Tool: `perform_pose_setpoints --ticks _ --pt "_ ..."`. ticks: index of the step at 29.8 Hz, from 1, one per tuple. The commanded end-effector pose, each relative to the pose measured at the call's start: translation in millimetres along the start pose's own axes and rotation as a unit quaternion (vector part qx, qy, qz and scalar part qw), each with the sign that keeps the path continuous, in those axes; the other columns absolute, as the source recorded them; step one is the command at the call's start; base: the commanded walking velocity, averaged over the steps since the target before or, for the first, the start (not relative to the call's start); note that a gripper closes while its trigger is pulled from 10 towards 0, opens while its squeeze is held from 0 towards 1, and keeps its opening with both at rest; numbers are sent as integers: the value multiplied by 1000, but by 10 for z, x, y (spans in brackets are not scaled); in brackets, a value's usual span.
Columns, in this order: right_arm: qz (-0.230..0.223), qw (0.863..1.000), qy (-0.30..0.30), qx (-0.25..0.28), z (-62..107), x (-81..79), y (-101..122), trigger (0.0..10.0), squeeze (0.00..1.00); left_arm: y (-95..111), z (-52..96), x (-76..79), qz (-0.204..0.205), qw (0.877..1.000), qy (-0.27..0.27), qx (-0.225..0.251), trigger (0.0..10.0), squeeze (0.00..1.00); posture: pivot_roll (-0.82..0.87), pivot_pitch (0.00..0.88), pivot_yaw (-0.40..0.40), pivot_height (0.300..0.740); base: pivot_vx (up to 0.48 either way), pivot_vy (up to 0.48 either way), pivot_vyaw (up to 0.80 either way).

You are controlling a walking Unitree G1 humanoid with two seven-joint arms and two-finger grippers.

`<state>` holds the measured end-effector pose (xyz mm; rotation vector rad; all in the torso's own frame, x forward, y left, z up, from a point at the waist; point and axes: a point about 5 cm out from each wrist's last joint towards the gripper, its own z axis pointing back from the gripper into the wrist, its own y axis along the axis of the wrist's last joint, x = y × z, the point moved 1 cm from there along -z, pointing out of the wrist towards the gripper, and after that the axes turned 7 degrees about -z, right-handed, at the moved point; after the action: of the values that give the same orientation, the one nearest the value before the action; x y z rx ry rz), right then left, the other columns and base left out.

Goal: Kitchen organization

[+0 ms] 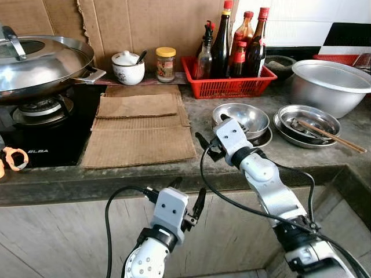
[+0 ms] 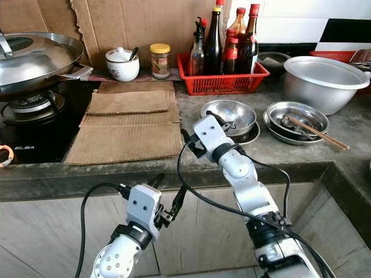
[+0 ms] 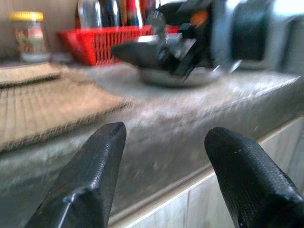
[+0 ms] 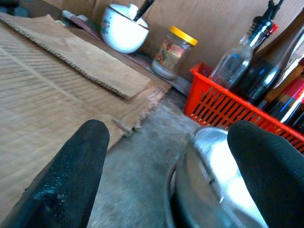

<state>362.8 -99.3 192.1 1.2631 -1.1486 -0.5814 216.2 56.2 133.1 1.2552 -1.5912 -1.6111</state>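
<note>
Where ribbed cardboard (image 1: 139, 130) ends, right gripper (image 1: 213, 132) astride round steel bowl (image 1: 248, 117).

**Around the counter**

A lidded wok (image 1: 40, 63) sat on the black stove (image 1: 35, 133) at the left. Cardboard sheets (image 1: 139, 136) lay stacked flat on the counter (image 1: 301, 153) beside it. Behind them, against the wall, stood a white pot (image 1: 128, 68) and a yellow-capped jar (image 1: 166, 63). A red basket (image 1: 232, 87) held dark bottles (image 1: 220, 46). A large basin (image 1: 330, 84) stood at far right.

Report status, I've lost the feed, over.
Right tool open at small steel bowl, nothing held. Left tool open, low before counter edge. Cardboard sheets lie beside bowl.
</note>
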Motion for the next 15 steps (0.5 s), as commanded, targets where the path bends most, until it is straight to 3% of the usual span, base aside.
perform_pose_setpoints --ticks 1,14,15 --pt "5 1000 -8 7 -39 40 34 10000 0 115 -8 13 1 1000 -1 31 10000 0 135 0 -86 740 0 0 0" --pt "11 1000 -15 3 -100 95 11 9765 0 94 -4 14 0 1000 1 30 10000 0 134 0 -88 740 0 0 0" --pt "10 1000 -18 3 -102 105 11 6627 0 94 -4 13 0 1000 1 30 10000 0 135 0 -89 740 0 0 0"
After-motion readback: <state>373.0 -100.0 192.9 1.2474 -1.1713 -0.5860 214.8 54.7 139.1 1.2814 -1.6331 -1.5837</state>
